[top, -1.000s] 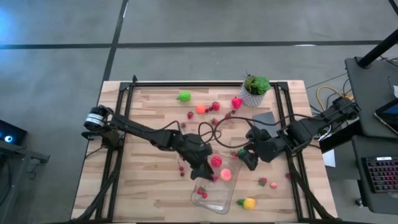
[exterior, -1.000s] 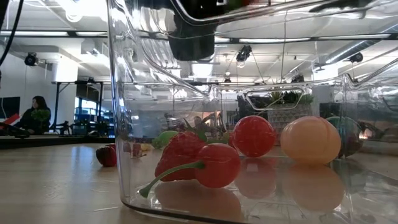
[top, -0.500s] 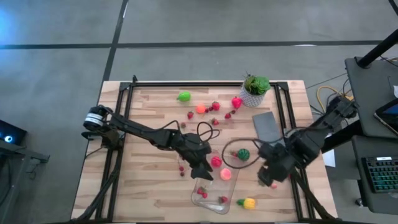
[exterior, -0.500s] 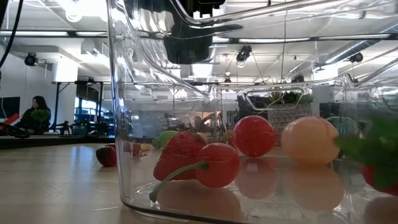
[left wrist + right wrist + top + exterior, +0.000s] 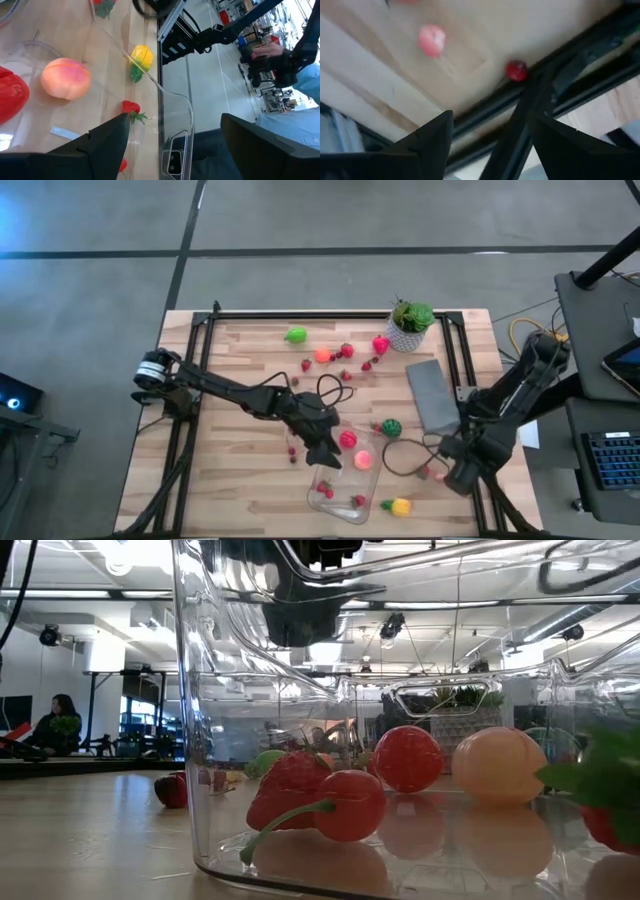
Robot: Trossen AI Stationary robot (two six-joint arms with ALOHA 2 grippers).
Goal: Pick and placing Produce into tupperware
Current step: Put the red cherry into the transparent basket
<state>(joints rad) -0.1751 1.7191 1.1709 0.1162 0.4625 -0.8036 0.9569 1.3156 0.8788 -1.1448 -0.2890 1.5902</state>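
Tupperware (image 5: 345, 485) sits near the front edge of the table (image 5: 230, 480), right under the left gripper (image 5: 325, 458), w/ fruit already in it: a peach (image 5: 65, 79), a red round piece (image 5: 407, 758), cherries (image 5: 335, 805) and a strawberry (image 5: 131, 107). Left gripper hangs over the tub's far end w/ fingers spread and nothing between them; prob. poised there for dropping a piece straight in. Right gripper (image 5: 460, 475) is well off to the side, at the table's right rail, fingers apart and empty, above a small red berry (image 5: 516, 70) lying against the frame and a pink piece (image 5: 431, 40) just beyond it. Likely lining up on one of those.

Hard to make out: in the overhead view the right gripper's tips blend into the dark frame. Low view looks through the tub wall, so pieces behind it are warped and the strawberry at its right edge is cut off. A yellow piece (image 5: 400, 506) lies just outside the tub, on the side away from the left gripper.
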